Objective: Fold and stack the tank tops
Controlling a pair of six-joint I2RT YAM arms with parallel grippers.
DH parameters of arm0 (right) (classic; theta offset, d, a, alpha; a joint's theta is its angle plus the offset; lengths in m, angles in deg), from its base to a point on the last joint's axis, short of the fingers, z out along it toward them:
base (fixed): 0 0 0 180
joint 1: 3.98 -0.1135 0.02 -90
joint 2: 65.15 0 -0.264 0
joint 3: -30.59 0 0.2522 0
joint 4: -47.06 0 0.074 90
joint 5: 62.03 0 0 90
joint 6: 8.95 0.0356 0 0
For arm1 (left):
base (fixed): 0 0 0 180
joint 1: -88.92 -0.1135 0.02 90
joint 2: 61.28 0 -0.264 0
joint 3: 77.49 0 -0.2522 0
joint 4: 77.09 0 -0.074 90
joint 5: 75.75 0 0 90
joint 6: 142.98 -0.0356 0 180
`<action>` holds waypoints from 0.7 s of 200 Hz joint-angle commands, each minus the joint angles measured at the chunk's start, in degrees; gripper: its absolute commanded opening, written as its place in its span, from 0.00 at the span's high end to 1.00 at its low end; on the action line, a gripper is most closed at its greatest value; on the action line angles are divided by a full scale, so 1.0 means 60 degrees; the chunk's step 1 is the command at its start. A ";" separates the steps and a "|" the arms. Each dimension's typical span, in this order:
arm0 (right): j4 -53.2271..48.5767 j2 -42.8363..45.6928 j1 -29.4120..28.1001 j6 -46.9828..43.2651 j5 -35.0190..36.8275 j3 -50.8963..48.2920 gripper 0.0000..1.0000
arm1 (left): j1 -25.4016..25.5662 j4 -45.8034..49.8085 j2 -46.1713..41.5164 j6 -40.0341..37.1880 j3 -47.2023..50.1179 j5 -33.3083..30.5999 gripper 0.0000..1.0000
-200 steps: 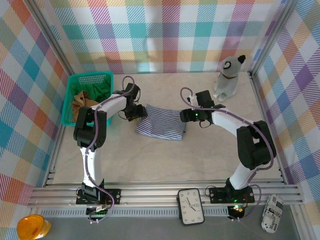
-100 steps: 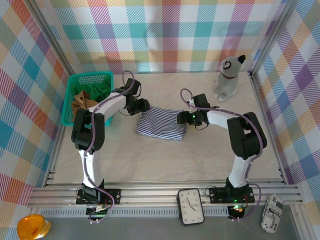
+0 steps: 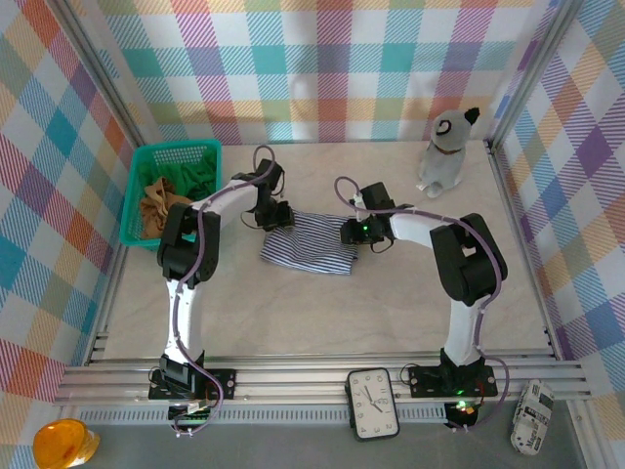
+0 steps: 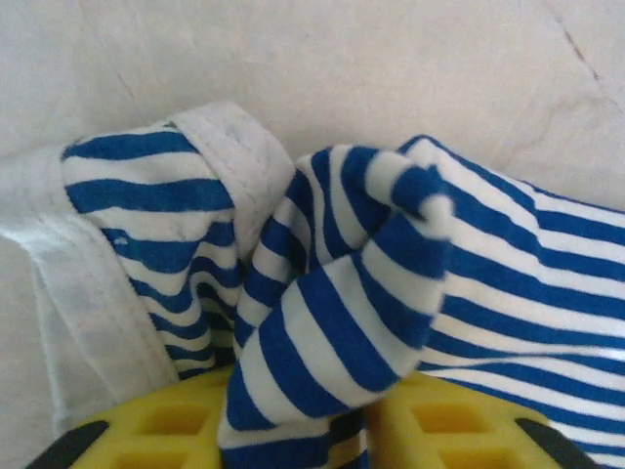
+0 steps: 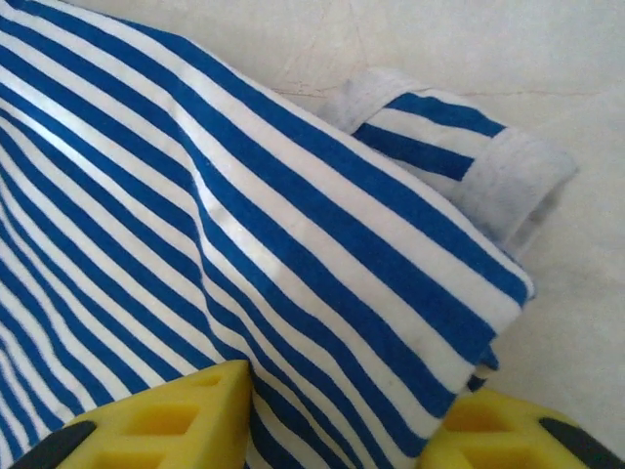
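Running this one remotely, here's where things sit. The navy-and-white striped cloth tank top with white trim [image 3: 311, 244] is lying mostly flat mid-table on the pale marble-look tabletop [image 3: 293, 313], right between the two arms.

My left gripper [image 3: 276, 217] is down on its far-left corner. On the left wrist cam the yellow fingers [image 4: 166, 425] are pinched on a bunched-up fold of the stripes, with the white trim curled up just beside it.

My right gripper [image 3: 354, 232] is at the far-right corner. Its yellow pads [image 5: 161, 420] sit either side of the folded edge with fabric filling the gap, so it looks clamped on the cloth too.

The other two tops are in the teal plastic mesh basket [image 3: 176, 149] over by the left wall. The plain tan-brown tank top [image 3: 156, 202] is crumpled at the near end, and the plain bright green tank top [image 3: 195, 176] is bunched behind it.

A grey-and-white dog figurine [image 3: 447, 149] stands upright in the far right corner, well apart from the striped top.
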 commanded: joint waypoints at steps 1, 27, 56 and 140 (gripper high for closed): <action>-0.0676 -0.0166 -0.0022 -0.0782 0.0815 0.0437 0.68 | 0.0093 0.0507 0.0352 -0.0133 -0.0406 0.0210 0.80; -0.1017 -0.0329 0.0284 -0.1402 0.1352 0.0911 0.78 | 0.0202 0.0485 0.0839 -0.0058 -0.1110 0.0401 0.87; -0.1084 -0.0710 0.1076 -0.1064 0.0691 0.1535 0.82 | 0.0387 0.0313 0.1651 0.0140 -0.2409 0.0481 0.91; -0.3576 -0.3003 0.2843 -0.0806 -0.1277 0.5878 0.79 | 0.0975 -0.0207 0.4314 0.1228 -0.6778 0.0761 0.92</action>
